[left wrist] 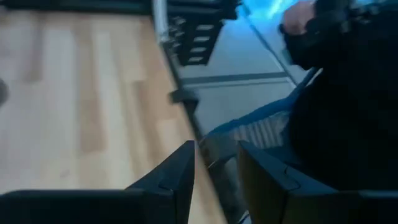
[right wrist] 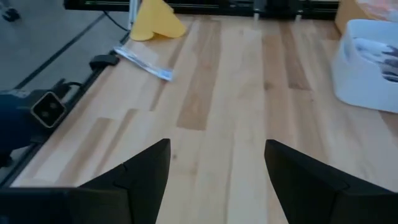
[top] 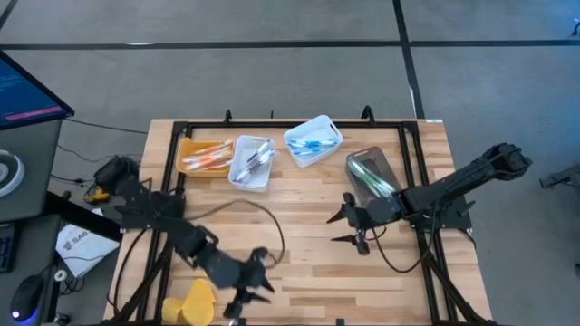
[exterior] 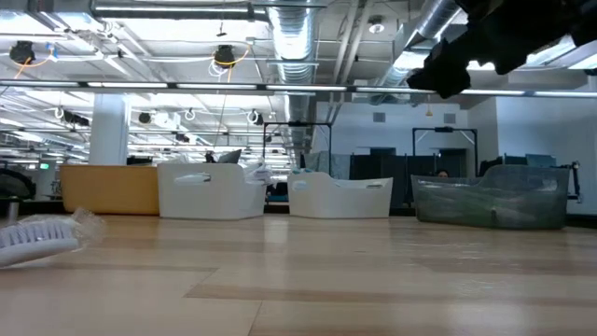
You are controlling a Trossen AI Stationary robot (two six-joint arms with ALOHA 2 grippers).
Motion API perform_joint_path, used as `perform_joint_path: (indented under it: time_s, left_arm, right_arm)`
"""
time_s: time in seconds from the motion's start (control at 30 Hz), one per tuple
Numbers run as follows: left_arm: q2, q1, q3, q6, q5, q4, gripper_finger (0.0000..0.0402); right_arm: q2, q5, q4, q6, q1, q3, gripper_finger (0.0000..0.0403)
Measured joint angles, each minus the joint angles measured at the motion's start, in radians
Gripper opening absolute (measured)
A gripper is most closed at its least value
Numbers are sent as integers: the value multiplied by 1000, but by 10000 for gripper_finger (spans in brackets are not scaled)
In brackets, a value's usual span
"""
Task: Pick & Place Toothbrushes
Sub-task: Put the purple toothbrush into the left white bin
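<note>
Table: wood, mostly bare at frame centre.
Bins, upper middle of the high view: grey bin, white bin, orange bin, pale bin, each already holding toothbrushes.
My right gripper: spread wide, empty, centre-right.
My left gripper: bottom centre, fingers nearly together, apparently empty.
Wrapped toothbrush: loose by the yellow lump; I judge it the last visible.

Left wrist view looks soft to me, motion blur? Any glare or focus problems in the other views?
Left wrist view: smeared throughout, table planks streaked, only the gripper fingers fairly crisp. Low view: bright ceiling lights, the near toothbrush at the edge is out of focus, the bins behind are sharper. Right wrist view: even light, sharp, wrapped toothbrush readable. High view: flat light, no glare.
</note>
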State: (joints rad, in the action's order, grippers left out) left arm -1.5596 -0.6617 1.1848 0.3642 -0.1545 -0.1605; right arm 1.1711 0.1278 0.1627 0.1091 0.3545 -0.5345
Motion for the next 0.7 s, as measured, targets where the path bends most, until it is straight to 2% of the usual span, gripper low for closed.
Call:
perform_joint_path:
  time_s: [0.17,0.23,0.4,0.53,0.7]
  left_arm:
    - [-114,-57,99,37,-14,-17,111]
    - [-148,-70,133,90,-17,-95,111]
    - [-207,-71,168,319,-31,-169,111]
    - [-224,-65,169,439,-20,-268,111]
    - [-226,-63,168,661,-13,-485,111]
  right_arm:
    - [44,0,62,1,46,-1,255]
    - [77,-1,97,-1,51,0,255]
    - [156,0,166,-3,48,-4,255]
    - [210,-1,185,4,44,-10,255]
    - [261,-1,178,33,45,-32,255]
